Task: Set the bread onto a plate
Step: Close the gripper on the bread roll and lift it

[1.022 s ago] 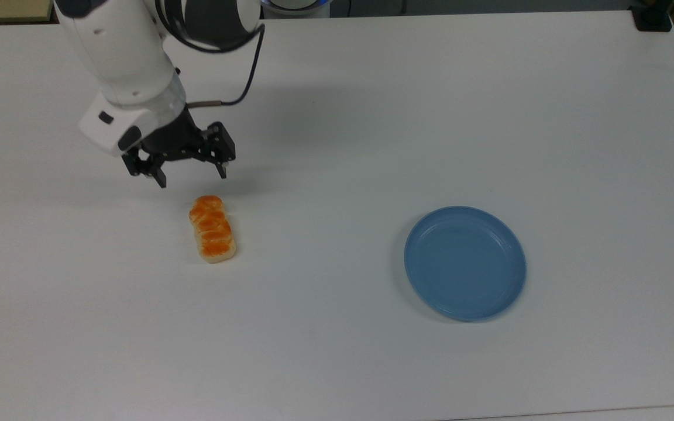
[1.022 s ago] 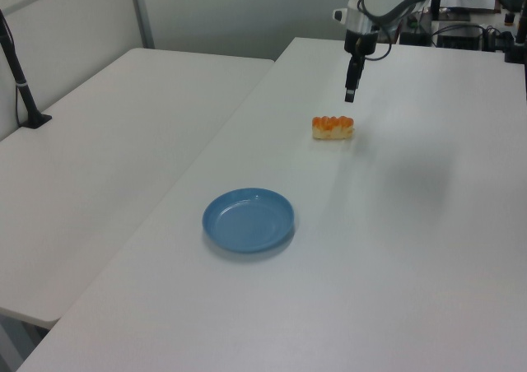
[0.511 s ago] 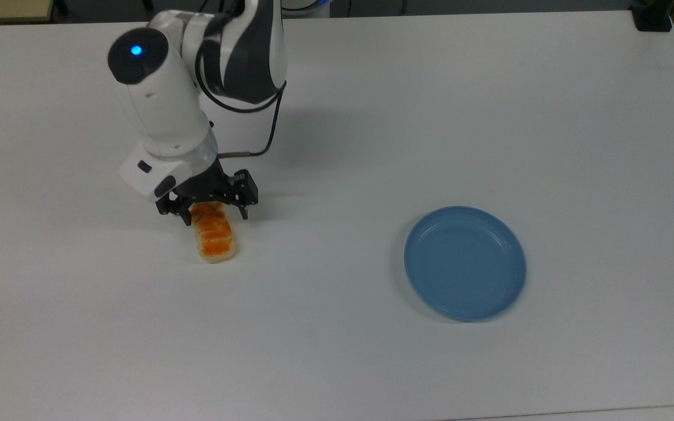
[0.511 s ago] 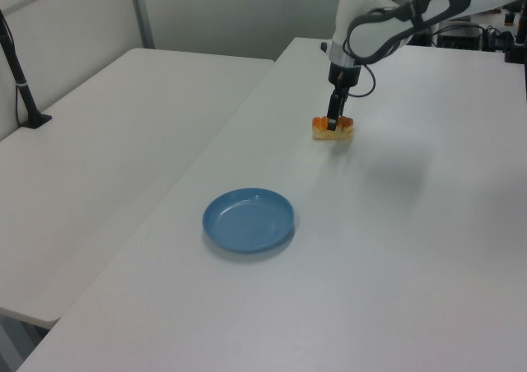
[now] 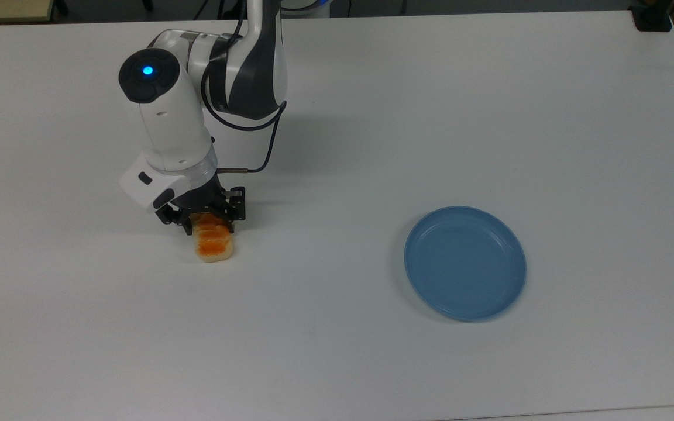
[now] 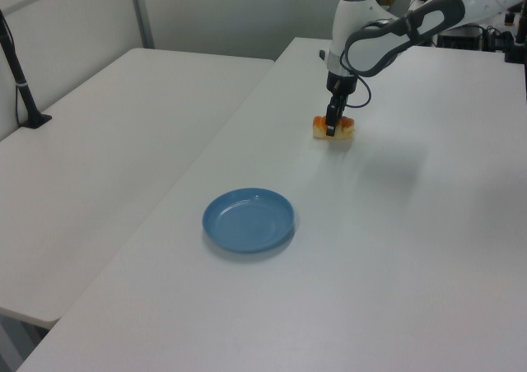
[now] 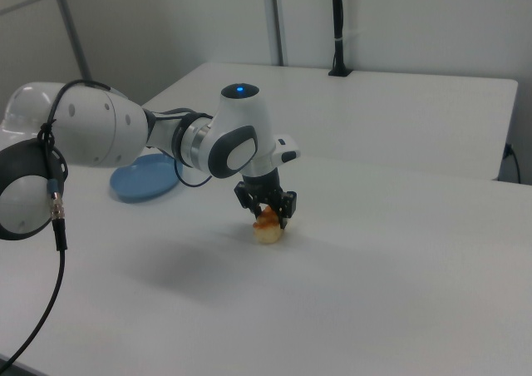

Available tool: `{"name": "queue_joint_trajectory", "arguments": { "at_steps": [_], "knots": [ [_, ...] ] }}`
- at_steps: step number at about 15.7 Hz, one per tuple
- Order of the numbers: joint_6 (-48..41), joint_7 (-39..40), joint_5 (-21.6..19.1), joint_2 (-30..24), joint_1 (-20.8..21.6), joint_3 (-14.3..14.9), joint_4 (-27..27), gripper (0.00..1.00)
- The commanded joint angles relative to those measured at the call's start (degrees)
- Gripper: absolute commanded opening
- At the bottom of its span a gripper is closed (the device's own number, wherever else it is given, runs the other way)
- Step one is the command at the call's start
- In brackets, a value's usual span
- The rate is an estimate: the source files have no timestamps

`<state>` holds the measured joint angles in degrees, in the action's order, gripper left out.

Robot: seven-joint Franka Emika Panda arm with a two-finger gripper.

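While the arm points straight down, its tool [image 5: 208, 225] grips the glossy oblong bread [image 5: 214, 242] on the desk [image 5: 372, 117]; the round blue plate [image 5: 465, 262] lies well apart.

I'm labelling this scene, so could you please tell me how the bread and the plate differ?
The bread is a small oblong with an orange-brown top; the plate is round, light blue and much wider. The gripper straddles one end of the bread, while nothing touches the plate. Both rest on the white table, well apart.
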<state>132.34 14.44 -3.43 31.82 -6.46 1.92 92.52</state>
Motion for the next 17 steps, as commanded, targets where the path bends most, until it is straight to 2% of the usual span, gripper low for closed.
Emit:
{"name": "queue_joint_trajectory", "arguments": {
  "at_steps": [1, 2, 6, 11, 14, 17],
  "knots": [
    [-0.2, -3.1, 0.3, -2.4, 0.0, -0.4, -0.3, 0.4],
    [-0.4, -4.0, 0.3, -3.7, 0.0, -0.5, -0.2, 0.39],
    [-3.0, -10.2, 0.9, -6.7, 0.7, -4.1, -0.3, 0.4],
    [-7.2, -24.6, 2.3, -10.9, 5.9, -6.7, -0.6, 0.4],
    [-18.7, -31.0, 2.4, -10.9, 8.7, -6.8, -7.1, 0.4],
    [-33.1, -32.3, 2.5, -9.8, 9.1, -10.3, -15.2, 0.4]
  ]
}}
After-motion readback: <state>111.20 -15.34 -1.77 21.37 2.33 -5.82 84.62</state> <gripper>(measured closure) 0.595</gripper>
